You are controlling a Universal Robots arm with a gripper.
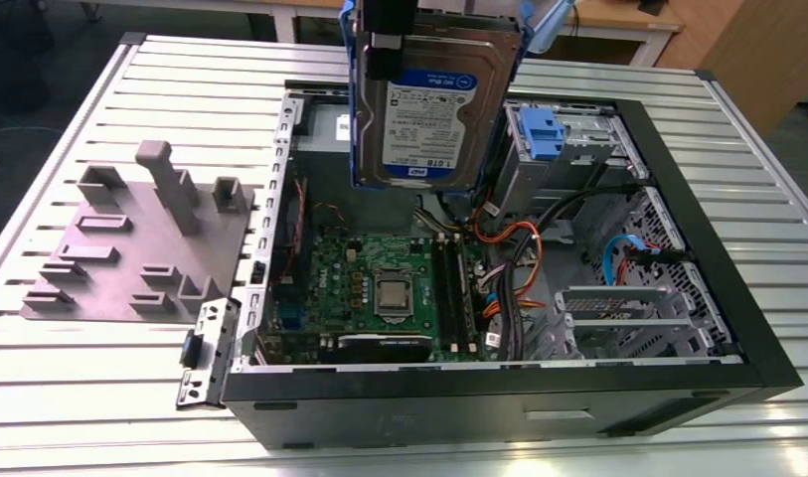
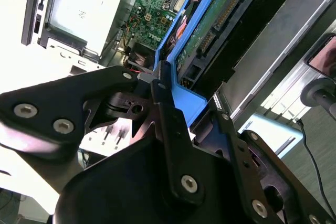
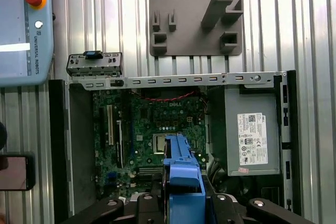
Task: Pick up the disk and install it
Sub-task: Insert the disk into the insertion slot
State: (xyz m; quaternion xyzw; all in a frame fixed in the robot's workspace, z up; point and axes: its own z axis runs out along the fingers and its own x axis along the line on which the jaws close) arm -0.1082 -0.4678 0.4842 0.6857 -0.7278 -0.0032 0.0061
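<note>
The disk [image 1: 430,109], a silver-grey drive with a white-and-blue label in a bright blue bracket, hangs upright over the back of the open computer case [image 1: 510,388]. My gripper [image 1: 388,35] is shut on its upper edge at the top of the exterior view. In the second wrist view the black fingers [image 2: 165,108] clamp the blue bracket, and the disk [image 2: 220,19] extends away from them toward the motherboard. In the first wrist view the blue bracket of the disk [image 3: 181,171] sits between the gripper's [image 3: 181,205] black links, above the case interior.
Inside the case lie the green motherboard [image 1: 377,288], orange and black cables [image 1: 510,248], a drive bay with a blue latch [image 1: 543,134] and a grey metal box with a white sticker [image 3: 252,129]. A grey fixture plate [image 1: 125,248] rests on the slatted table; a teach pendant [image 3: 23,24] lies nearby.
</note>
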